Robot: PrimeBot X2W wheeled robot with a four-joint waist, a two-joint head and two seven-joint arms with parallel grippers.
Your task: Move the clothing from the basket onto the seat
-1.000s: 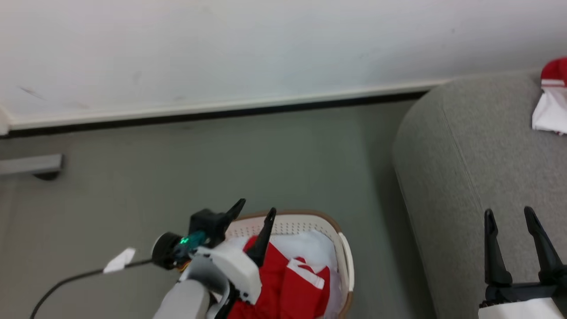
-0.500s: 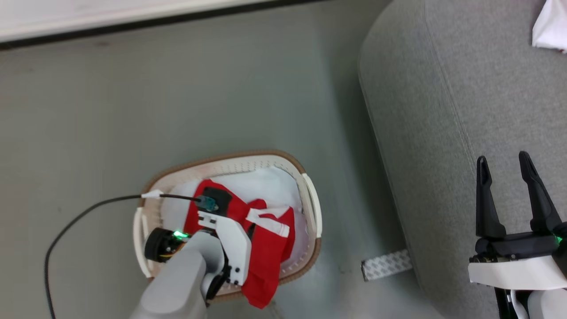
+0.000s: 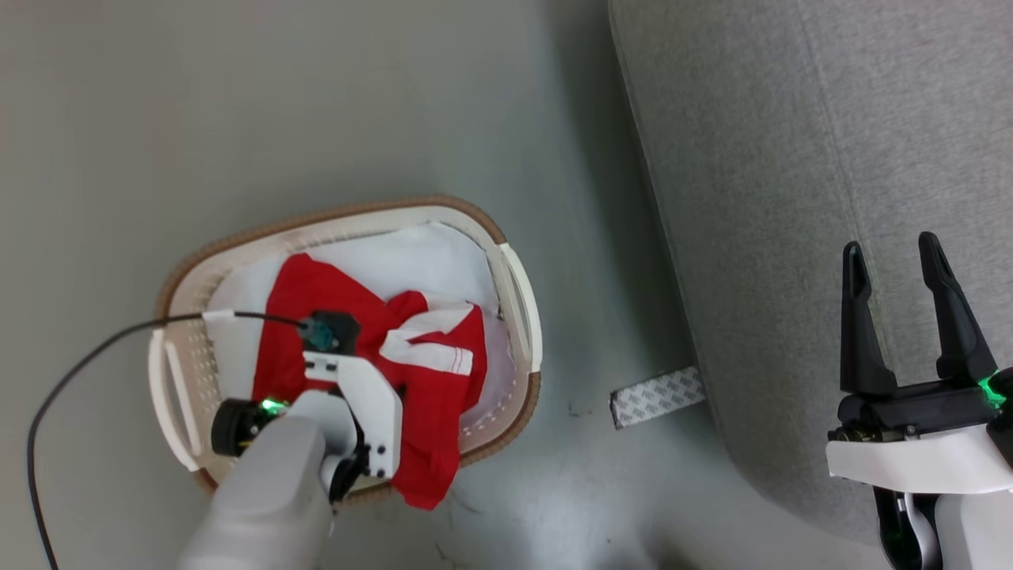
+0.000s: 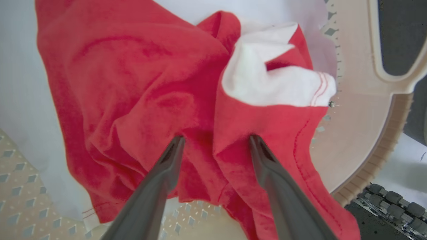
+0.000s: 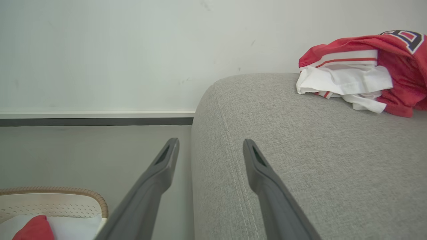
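Observation:
The cream-white basket (image 3: 518, 293) with its brown-banded rim stands on the floor left of the light-grey seat (image 3: 791, 158). Inside it lies red clothing (image 3: 316, 293) with a white trimmed fold (image 3: 427, 356) over a white layer; one red corner hangs over the near rim. My left wrist (image 3: 352, 396) points down into the basket. The left gripper (image 4: 216, 137) is open, both fingertips just above the red cloth (image 4: 133, 83), with a fold between them. The right gripper (image 3: 888, 245) stands open over the seat's edge, holding nothing. Another red and white garment (image 5: 360, 70) lies on the seat (image 5: 300, 150).
A grey patterned strip (image 3: 657, 396) lies on the floor between basket and seat. A black cable (image 3: 79, 356) runs from my left wrist across the basket's left side. The wall and dark skirting (image 5: 96, 120) stand behind the seat.
The head camera has tipped down, so the basket sits higher in view. My left gripper turned from above the basket's back rim down towards the red cloth. The right gripper stays open.

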